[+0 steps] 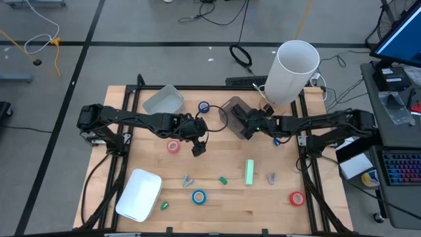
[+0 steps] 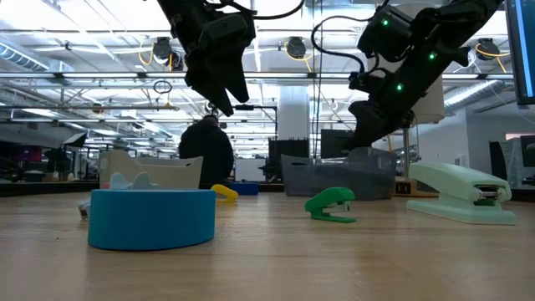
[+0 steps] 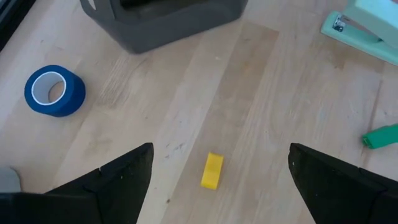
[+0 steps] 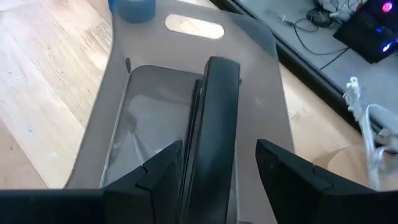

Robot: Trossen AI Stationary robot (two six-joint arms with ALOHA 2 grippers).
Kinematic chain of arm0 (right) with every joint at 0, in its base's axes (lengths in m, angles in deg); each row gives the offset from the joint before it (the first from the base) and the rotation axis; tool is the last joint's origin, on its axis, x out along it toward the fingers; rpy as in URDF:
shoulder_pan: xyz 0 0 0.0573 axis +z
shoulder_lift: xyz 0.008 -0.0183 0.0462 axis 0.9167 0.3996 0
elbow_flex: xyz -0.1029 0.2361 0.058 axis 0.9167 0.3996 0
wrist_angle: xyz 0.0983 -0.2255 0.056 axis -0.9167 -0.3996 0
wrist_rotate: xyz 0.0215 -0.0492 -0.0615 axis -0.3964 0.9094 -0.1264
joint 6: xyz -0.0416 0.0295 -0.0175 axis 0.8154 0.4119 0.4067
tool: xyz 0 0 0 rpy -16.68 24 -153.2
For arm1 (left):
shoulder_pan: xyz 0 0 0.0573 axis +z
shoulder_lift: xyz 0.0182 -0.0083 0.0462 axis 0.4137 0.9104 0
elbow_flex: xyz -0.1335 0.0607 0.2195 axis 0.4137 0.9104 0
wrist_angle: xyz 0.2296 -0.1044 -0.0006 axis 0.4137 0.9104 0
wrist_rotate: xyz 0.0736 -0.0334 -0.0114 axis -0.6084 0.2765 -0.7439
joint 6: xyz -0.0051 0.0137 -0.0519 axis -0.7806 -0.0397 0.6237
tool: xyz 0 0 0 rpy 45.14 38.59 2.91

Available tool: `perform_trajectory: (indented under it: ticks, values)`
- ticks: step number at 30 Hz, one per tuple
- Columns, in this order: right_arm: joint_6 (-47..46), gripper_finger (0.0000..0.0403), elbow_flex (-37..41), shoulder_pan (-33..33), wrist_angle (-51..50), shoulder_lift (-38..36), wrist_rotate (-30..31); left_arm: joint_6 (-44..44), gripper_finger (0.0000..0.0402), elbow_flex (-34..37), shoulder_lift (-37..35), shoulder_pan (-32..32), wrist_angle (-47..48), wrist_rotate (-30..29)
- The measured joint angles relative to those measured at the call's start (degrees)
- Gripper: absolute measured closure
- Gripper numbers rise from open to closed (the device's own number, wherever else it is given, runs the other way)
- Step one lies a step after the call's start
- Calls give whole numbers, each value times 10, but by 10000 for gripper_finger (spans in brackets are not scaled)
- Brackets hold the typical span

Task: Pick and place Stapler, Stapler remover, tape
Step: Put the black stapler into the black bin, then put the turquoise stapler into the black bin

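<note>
Several ring-shaped blue and red tape rolls (image 1: 198, 196)

surface (image 1: 151, 171): your pale wood top
bins: grey bin (image 1: 235, 115), white bin (image 1: 139, 195)
tape: blue roll (image 1: 198, 196), red roll (image 1: 297, 198)
stapler (image 1: 250, 172): mint, lying flat

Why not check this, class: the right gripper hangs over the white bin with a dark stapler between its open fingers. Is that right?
Not quite. The bin under the right gripper is dark grey, not white, as the right wrist view shows. The dark stapler does lie between its open fingers.
</note>
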Motion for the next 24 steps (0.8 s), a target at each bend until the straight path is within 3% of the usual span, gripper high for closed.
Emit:
perform_trajectory:
  ticks: [7,11,15,20,24]
  values:
    - [64,227,0,13,12,-83,-16,-4,36,0,0,0,2,5]
    - [36,238,-1,17,8,-147,-123,-6,36,0,0,0,4,13]
    - [-60,243,-1,17,-17,-192,-225,-10,36,0,0,9,4,14]
    - [-175,242,-1,17,-57,-218,-352,-9,36,8,0,25,-12,20]
    - [-222,245,-1,17,-91,-223,-436,2,36,40,-1,30,-63,59]
